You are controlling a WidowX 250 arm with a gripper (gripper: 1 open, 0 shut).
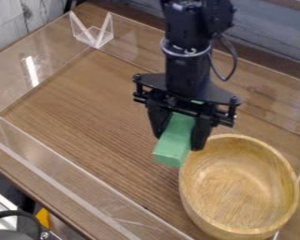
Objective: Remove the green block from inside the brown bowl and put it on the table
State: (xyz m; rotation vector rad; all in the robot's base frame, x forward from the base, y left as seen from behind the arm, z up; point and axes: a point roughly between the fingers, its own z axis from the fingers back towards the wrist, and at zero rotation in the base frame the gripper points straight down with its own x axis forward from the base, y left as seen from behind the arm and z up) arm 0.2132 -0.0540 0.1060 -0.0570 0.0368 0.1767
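Observation:
My gripper (180, 136) points straight down over the table (90, 103) and is shut on the green block (175, 145), a bright green bar that hangs tilted between the black fingers (159, 127). The block's lower end is just left of the brown bowl (240, 187) and above the tabletop. The round light-brown wooden bowl sits at the lower right with nothing inside it. The black arm rises from the gripper toward the top of the view.
Clear acrylic walls (46, 155) edge the tabletop on the left and front. A small clear triangular stand (93, 31) sits at the back left corner. Open wood-grain surface stretches left of the gripper.

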